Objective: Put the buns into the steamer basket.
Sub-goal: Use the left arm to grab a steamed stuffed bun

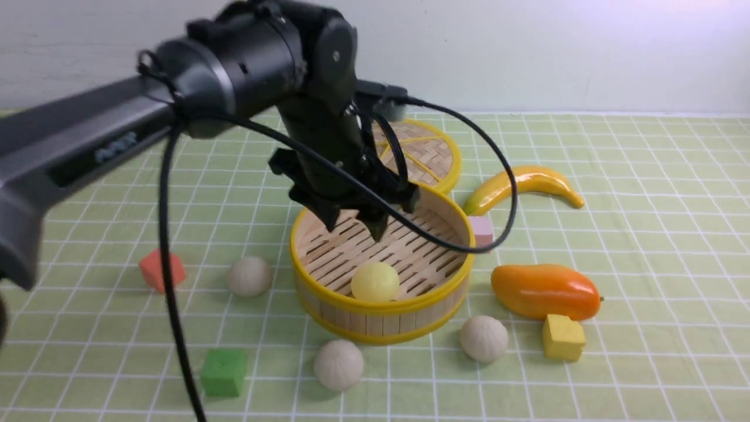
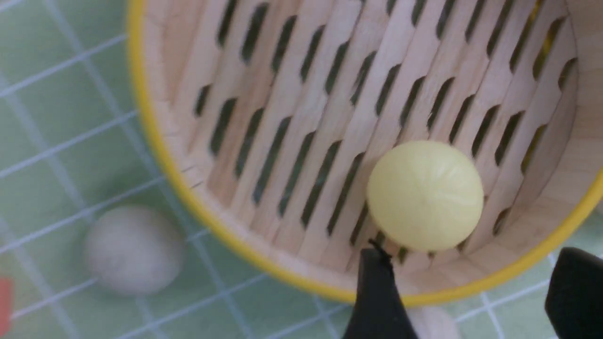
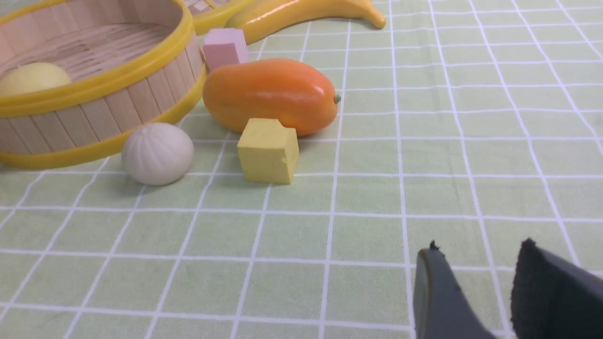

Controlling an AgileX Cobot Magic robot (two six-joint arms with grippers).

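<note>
A white bun (image 1: 249, 275) lies mid-table, left of the basket (image 1: 381, 322). The left fingers (image 1: 377, 223) hang open and empty over the basket, with the yellow bun (image 1: 375, 281) inside against its near wall. I'd lift straight up, clear of the rim. Two more buns (image 1: 338, 364) lie toward the near edge. The right fingers (image 3: 438, 296) are spread and empty.

Bright even light; soft shadows; left wrist view blurs off-white bun (image 2: 134, 249).
</note>
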